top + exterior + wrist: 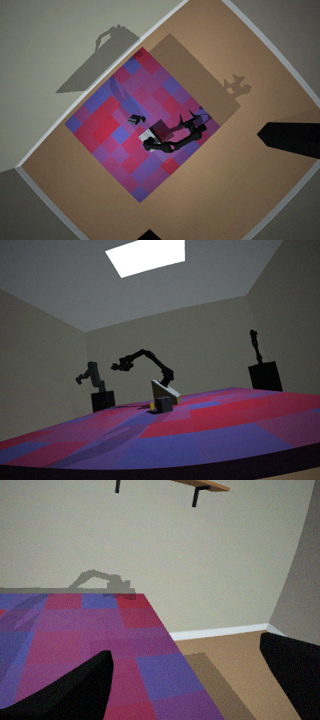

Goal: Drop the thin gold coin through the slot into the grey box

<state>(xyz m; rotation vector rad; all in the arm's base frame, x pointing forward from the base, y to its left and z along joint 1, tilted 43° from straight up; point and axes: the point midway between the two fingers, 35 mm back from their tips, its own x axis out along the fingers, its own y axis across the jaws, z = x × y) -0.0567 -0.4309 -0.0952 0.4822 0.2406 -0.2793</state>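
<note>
The table point(206, 426) fills only part of the room, a broad flat slab patterned in matte red, purple and blue squares. On it, the black arm point(157, 364) rises from a wedge-shaped mount point(165, 391) with a pale sloped face, then arches over and reaches out high above the surface. Its gripper point(115, 367) hangs well up in the air, pointing away over the table's far edge rather than down at the work. The fingers stand spread nearly to their widest, with only table and floor showing between them, so they hold nothing.

The grey box point(164, 404) sits near the foot of the mount, a small hard-edged block with plain flat sides; its slot is too small for me to make out from here. Just beside it, the gold coin point(152, 405) stands upright on its edge in the dark holder point(152, 411), a low dim base that barely shows. Both lie well below and apart from the gripper.

I would judge the coin to be stiff, light and slippery, a smooth thin disc with little to bite on. The safest hold looks to be across its two flat faces, near the top rim, keeping it upright for the narrow slot.
</note>
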